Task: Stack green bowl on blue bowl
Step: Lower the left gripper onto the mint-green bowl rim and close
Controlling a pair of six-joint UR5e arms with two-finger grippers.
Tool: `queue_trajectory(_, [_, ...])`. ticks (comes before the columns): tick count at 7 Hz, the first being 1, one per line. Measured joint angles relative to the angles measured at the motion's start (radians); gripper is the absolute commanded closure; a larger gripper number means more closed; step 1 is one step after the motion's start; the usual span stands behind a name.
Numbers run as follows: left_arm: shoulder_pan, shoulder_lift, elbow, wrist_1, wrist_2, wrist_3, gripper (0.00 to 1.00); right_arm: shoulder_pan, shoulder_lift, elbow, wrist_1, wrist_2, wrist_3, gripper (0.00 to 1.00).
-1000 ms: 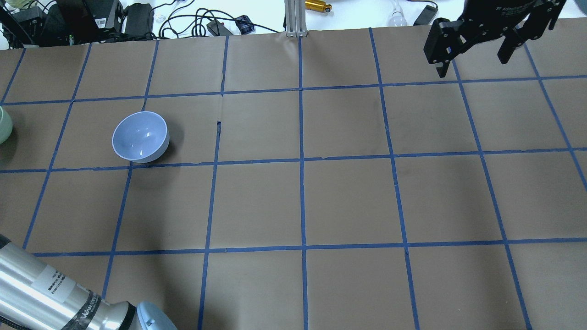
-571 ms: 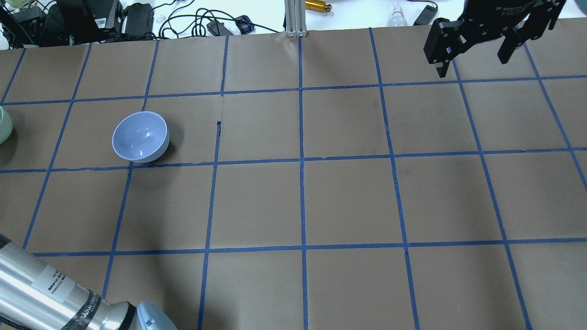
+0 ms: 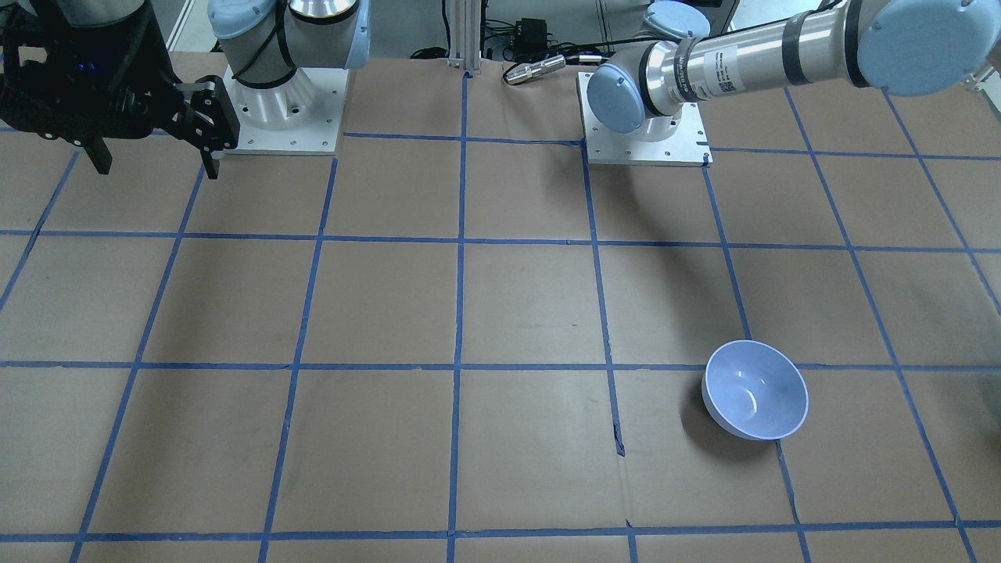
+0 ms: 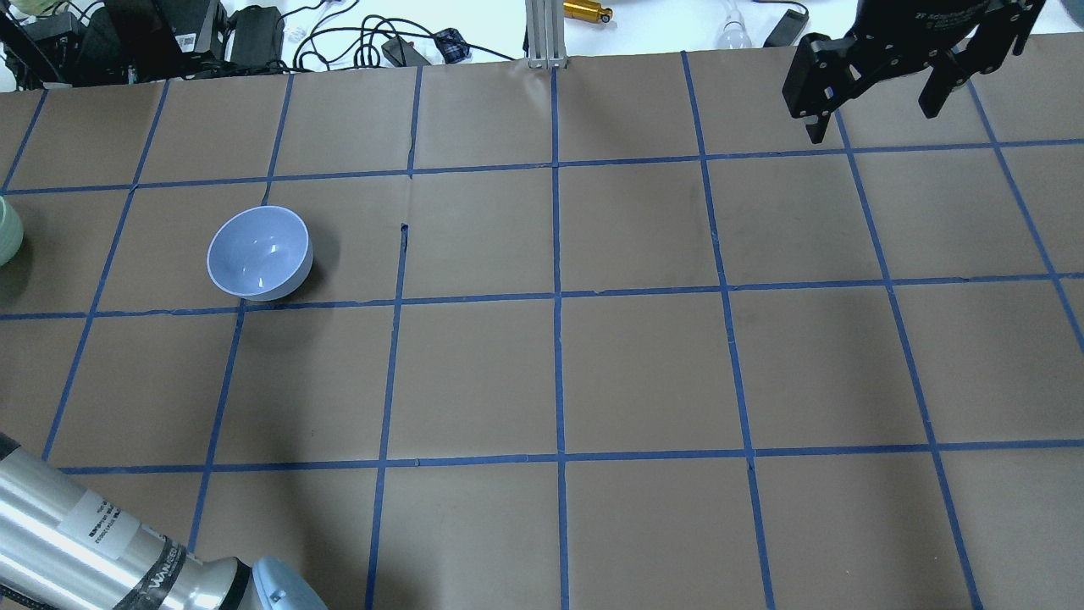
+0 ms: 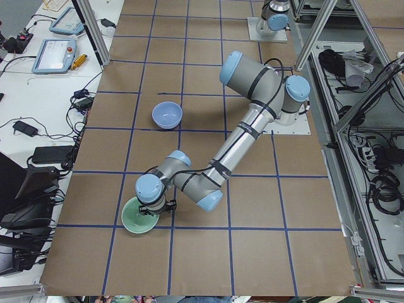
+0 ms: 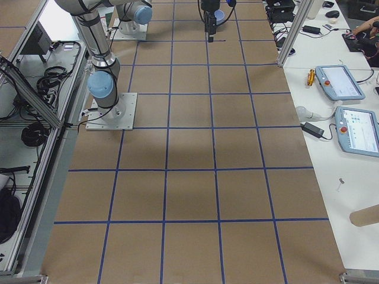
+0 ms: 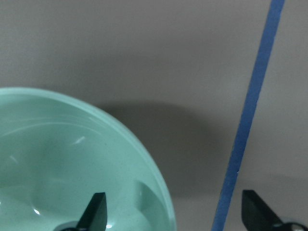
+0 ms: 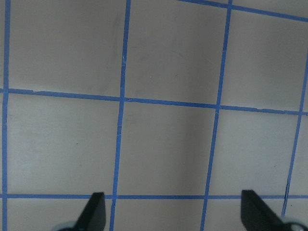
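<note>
The green bowl (image 5: pixel 136 224) sits upright on the brown paper table (image 4: pixel 644 373), at the very edge of the overhead view. It is about 9 o'clock from the blue bowl (image 4: pixel 260 252) and well apart from it. The left gripper (image 7: pixel 175 214) is low over the green bowl with its jaws wide. One fingertip (image 7: pixel 95 211) hangs inside the bowl. The other is outside, over the paper beside a blue tape line (image 7: pixel 250 120). So the bowl's wall, at roughly its 3 o'clock side in the wrist view, lies between them. I judge this pose prepares a pinch on the rim, because a smooth round bowl offers no other hold; nothing is closed on it yet. The blue bowl stands upright with its mouth free, ready to receive the other. The right gripper (image 4: pixel 872 114) hovers near the table's 1 o'clock corner in the overhead view, wide and empty, probably kept out of the way.
</note>
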Motion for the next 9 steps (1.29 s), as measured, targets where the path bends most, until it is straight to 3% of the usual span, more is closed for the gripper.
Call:
queue_trajectory(2, [0.000,0.001,0.000,0.001,-0.002,0.002,0.97,0.000,0.000,0.000,0.000,0.000,0.000,0.00])
queue_trajectory(9, [-0.002,0.003,-0.003,0.002,-0.008,-0.002,1.00,0.000,0.000,0.000,0.000,0.000,0.000,0.00])
